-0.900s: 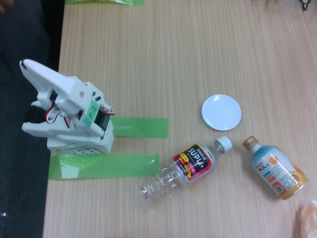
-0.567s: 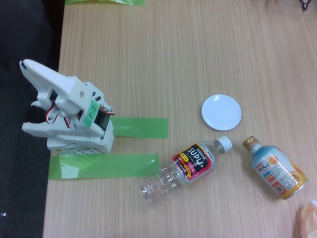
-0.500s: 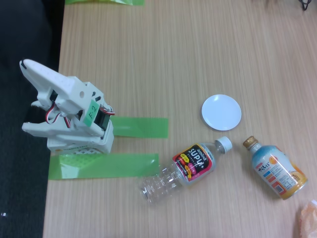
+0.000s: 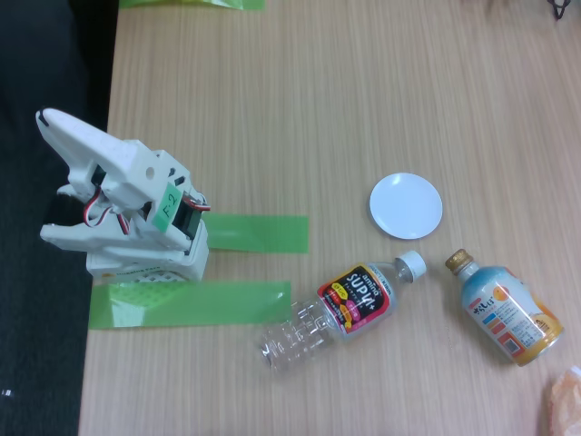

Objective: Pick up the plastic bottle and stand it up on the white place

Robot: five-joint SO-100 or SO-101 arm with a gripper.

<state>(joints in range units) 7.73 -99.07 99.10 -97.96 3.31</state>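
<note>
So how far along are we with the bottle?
Nothing done yet. The plastic bottle lies on its side on the table, cap near the white plate, which is bare. The arm sits folded at its base, holding nothing. Pick, carry and stand-up all remain.

Fixed view from above. The surface (image 4: 363, 82) is pale wood-grain laminate; its left edge borders a dark floor area (image 4: 36, 363). Two strips of green tape lie on the surface at left: a shorter strip (image 4: 259, 233) and, nearer, a longer strip (image 4: 191, 303), roughly parallel and running left to right. A further piece of green tape (image 4: 195, 4) is cut off by the far edge. At near right lies a short opaque bottle (image 4: 504, 309) on its side, with a gold cap (image 4: 457, 260) pointing far-left and a blue, white and orange label. A pale orange object (image 4: 565, 400), partly out of frame, sits at the near right corner; its kind cannot be told.
</note>
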